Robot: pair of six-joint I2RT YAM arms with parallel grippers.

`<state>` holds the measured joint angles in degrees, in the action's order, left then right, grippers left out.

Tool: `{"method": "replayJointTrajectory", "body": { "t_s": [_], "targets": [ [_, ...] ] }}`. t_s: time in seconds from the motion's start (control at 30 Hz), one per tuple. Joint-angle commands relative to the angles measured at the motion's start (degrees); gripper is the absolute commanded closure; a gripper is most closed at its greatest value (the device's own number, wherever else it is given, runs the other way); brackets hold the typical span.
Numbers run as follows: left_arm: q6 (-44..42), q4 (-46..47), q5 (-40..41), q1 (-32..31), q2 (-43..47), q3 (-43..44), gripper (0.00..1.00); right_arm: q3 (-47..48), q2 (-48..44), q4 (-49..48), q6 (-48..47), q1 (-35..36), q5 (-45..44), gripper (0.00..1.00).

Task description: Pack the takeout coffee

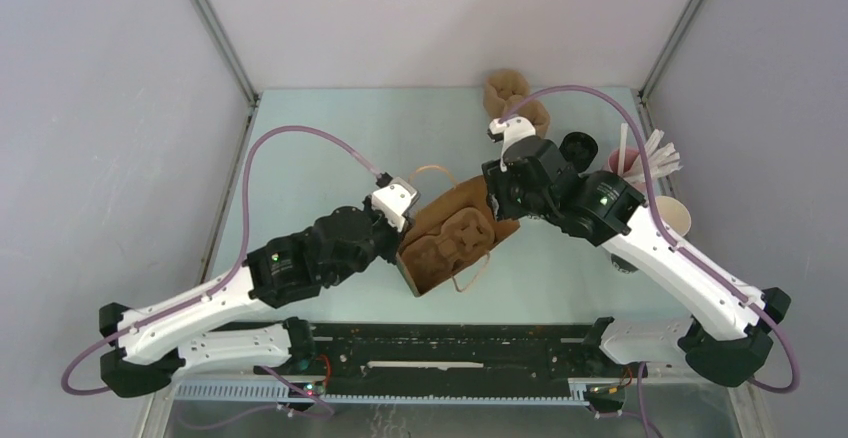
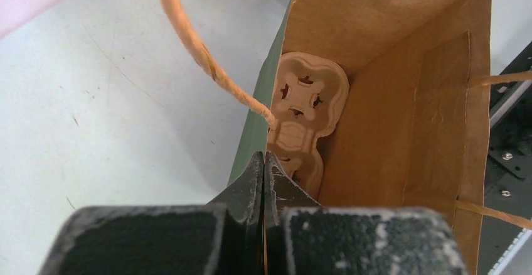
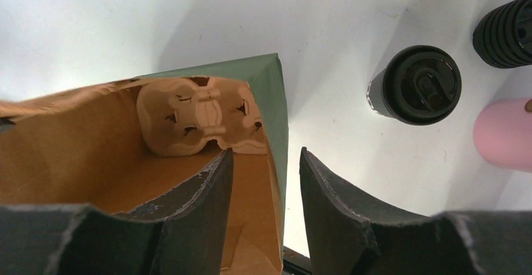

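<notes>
- The takeout coffee (image 3: pixel 417 85) stands upright on the tabletop (image 3: pixel 188 17), black lid on. It is outside the paper bag (image 3: pixel 266 93) and apart from it.
- In the right wrist view the coffee sits ahead and to the right of the right claw (image 3: pixel 265 156), touching neither finger.
- The right claw is spread. One finger is inside the bag's mouth and the other outside, with the green wall's edge in the gap between them.
- The left claw (image 2: pixel 264 162) is pressed together, pinching the bag's opposite rim just beside the root of a twine handle (image 2: pixel 201 49).
- A moulded cup carrier (image 3: pixel 197 115) lies at the bottom of the bag.
- A strip of bare tabletop runs between the bag's green wall and the coffee.
- Just beyond the coffee, things stand close together: a pink cup (image 3: pixel 505 134) on its right and a black ribbed thing (image 3: pixel 508 30) behind it, each near but not touching.
- From above, the bag sits mid-tabletop between the two arms. The grey side walls are well apart from it.
</notes>
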<state>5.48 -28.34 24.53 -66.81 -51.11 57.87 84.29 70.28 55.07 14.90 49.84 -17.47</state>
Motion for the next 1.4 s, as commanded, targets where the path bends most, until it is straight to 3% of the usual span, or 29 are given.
{"method": "replayJointTrajectory", "body": {
  "t_s": [0.0, 0.17, 0.23, 0.3, 0.33, 0.47, 0.6, 0.67, 0.83, 1.03, 1.17, 1.37],
  "targets": [
    [3.97, 0.6, -5.51, 2.94, 1.73, 1.69, 1.0, -1.63, 0.5, -0.48, -2.66, -0.32, -2.1, 0.48],
    [4.98, 0.42, -8.49, 4.78, 2.16, 1.57, 1.0, -2.01, -0.09, -1.76, -3.65, -1.02, -1.31, 0.46],
    [5.45, 0.59, -11.6, 6.13, 1.85, 1.83, 1.0, -1.78, 0.44, -3.1, -4.03, -1.69, 1.31, 0.62],
    [6.13, -0.8, -12.65, 7.22, 1.04, 3.36, 0.99, 1.59, 2.46, -1.37, -3.28, -1.77, 2.11, 1.0],
    [6.72, -2.45, -11.78, 7.68, 0.49, 4.75, 0.93, 3.91, 3.48, 0.4, -2.34, -1.77, 2.28, 1.0],
    [9.22, -8.2, -7.86, 8.27, 0.67, 10.65, 0.44, 13.41, 5.62, 8.38, 0.99, -1.65, 5.86, 1.0],
    [10.82, -10.93, -6.05, 8.27, 3.07, 15.59, 0.16, 16.8, 5.11, 11.25, 4.33, -2.08, 8.94, 1.0],
    [10.95, -11.81, -4.68, 8.27, 4.04, 16.63, 0.08, 14.51, 6.04, 10.96, 4.76, -5.26, 13.65, 1.0],
    [11.51, -12.25, -2.69, 8.53, 4.25, 14.92, 0.04, -0.56, 8.65, 1.65, 4.43, -17.58, 28.97, 1.0],
    [12.43, -11.71, -4.39, 8.54, 5.08, 14.12, 0.03, 6.2, 8.62, 0.53, 6.17, -19.35, 39.19, 1.0],
    [14.77, -14.07, -2.52, 8.62, 5.26, 15.54, 0.03, 6.73, 7.26, 0.19, 6.78, -19.35, 37.23, 1.0],
    [24.9, -23.33, 2.91, 9.98, 2.01, 20.92, 0.1, 1.84, 6.55, -2.55, 8.05, -16.99, 32.96, 1.0]
  ]
}}
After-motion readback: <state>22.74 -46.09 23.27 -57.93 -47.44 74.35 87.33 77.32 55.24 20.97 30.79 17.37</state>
